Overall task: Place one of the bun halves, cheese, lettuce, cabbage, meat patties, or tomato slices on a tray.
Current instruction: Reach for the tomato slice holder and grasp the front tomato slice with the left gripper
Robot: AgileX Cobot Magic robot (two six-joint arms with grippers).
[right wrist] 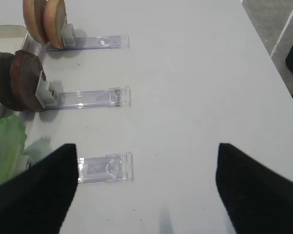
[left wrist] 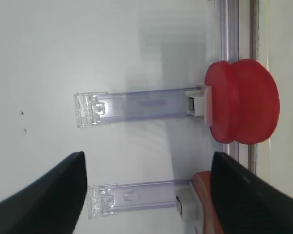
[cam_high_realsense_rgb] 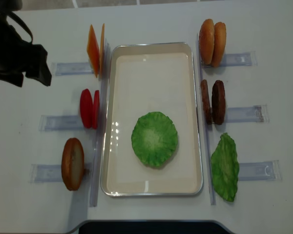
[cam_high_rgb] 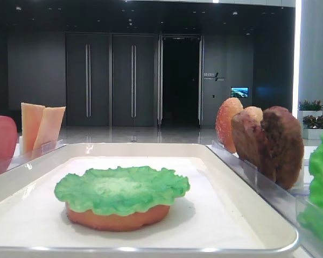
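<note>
Tray (cam_high_realsense_rgb: pixel 152 48): white, rectangular, rounded corners, raised glossy rim, flat matte floor. Sits centre of a white table (cam_high_realsense_rgb: pixel 151 22).

On the tray floor: one orange-brown bun half (cam_high_rgb: pixel 117 216), flat side down, with a ruffled bright-green lettuce leaf (cam_high_realsense_rgb: pixel 155 139) lying on top, wavy edge overhanging the bun all round. From overhead only the leaf shows.

Left of the tray, each standing on edge in clear plastic holders (cam_high_realsense_rgb: pixel 61 122): thin flat pale-orange cheese slices (cam_high_realsense_rgb: pixel 94 49), two smooth red tomato slices (left wrist: pixel 241 101), one bun half (cam_high_realsense_rgb: pixel 72 163) with a pale face.

Right of the tray: two bun halves (cam_high_realsense_rgb: pixel 212 42), one with a speckled crust; two thick rough dark-brown meat patties (right wrist: pixel 17 80); a second green leaf (cam_high_realsense_rgb: pixel 225 166) leaning against the tray-side rail.

Left gripper (left wrist: pixel 146 195): black fingers spread wide apart, nothing between them, hovering over the table above the tomato holder.

Right gripper (right wrist: pixel 146 190): black fingers likewise wide apart, empty, over bare table beside the third holder (right wrist: pixel 105 168).
</note>
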